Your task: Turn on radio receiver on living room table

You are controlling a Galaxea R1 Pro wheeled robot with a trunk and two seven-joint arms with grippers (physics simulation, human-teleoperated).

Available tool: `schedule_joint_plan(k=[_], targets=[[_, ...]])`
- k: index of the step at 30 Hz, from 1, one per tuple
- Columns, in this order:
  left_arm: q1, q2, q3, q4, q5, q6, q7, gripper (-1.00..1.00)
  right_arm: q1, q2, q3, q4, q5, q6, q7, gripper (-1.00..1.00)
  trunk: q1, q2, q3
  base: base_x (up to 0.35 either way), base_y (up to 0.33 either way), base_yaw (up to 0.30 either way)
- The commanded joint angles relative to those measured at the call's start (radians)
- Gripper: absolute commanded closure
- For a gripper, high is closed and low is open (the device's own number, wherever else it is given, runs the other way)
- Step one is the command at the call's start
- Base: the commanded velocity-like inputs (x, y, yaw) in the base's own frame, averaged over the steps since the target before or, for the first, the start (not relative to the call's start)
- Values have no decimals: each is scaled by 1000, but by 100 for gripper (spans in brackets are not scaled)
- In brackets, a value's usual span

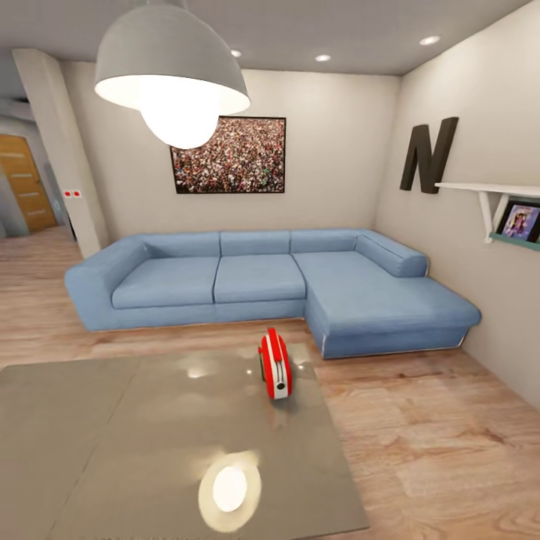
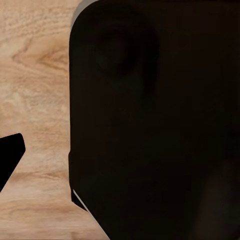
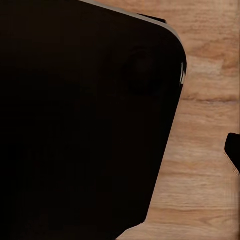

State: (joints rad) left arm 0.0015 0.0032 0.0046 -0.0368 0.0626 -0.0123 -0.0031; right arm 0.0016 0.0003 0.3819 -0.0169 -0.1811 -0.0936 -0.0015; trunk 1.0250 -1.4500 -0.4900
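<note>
Bright red with white stripes along its narrow edge and a silver lower end, the radio receiver [image 1: 275, 364] is seen from the head camera standing upright on the table [image 1: 112, 450], near the far right corner of the top and apart from anything else; the narrow striped edge is turned toward the camera. The tabletop is glossy grey-brown, and the glow of the grey pendant lamp [image 1: 171, 71] is mirrored in it as a bright oval near the front edge. Beyond the table a blue L-shaped sofa [image 1: 262, 281] is set against the beige back wall, with its shorter section running along the right-hand wall; a crowd picture [image 1: 229, 155] is hung above it, a big black letter N [image 1: 427, 155] is fixed to the right wall, and a white shelf [image 1: 491, 191] with a framed picture is mounted beside the letter. A wooden door [image 1: 26, 184] is seen at far left, past a wall corner.

From the wrist cameras none of this room is given; wood-plank floor [image 2: 35, 90] is shown beside a large rounded black body [image 2: 155, 130] in the left wrist view, and the same kind of planks beside a similar black body [image 3: 85, 120] in the right wrist view. Whether either gripper is spread or closed cannot be told.
</note>
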Motion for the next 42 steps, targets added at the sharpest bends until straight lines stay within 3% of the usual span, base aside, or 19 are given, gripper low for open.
schedule_joint_plan(k=[1, 11, 28, 42], targets=[[0, 0, 0, 0, 0, 0, 0, -100, 0, 0, 0, 0, 0, 0, 0, -100, 0, 0, 0, 0, 0, 272], [0, 1, 0, 0, 0, 0, 0, -100, 0, 0, 0, 0, 1, 0, 0, -100, 0, 0, -4, 2, -12, 251], [0, 0, 0, 0, 0, 0, 0, -100, 0, 0, 0, 0, 3, 0, 0, -100, 0, 0, -4, 164, -206, 11], [0, -1, 0, 0, 1, 1, 2, -100, 0, 0, 0, 0, 2, 0, 0, -100, 0, 0, -4, 36, -30, 0]])
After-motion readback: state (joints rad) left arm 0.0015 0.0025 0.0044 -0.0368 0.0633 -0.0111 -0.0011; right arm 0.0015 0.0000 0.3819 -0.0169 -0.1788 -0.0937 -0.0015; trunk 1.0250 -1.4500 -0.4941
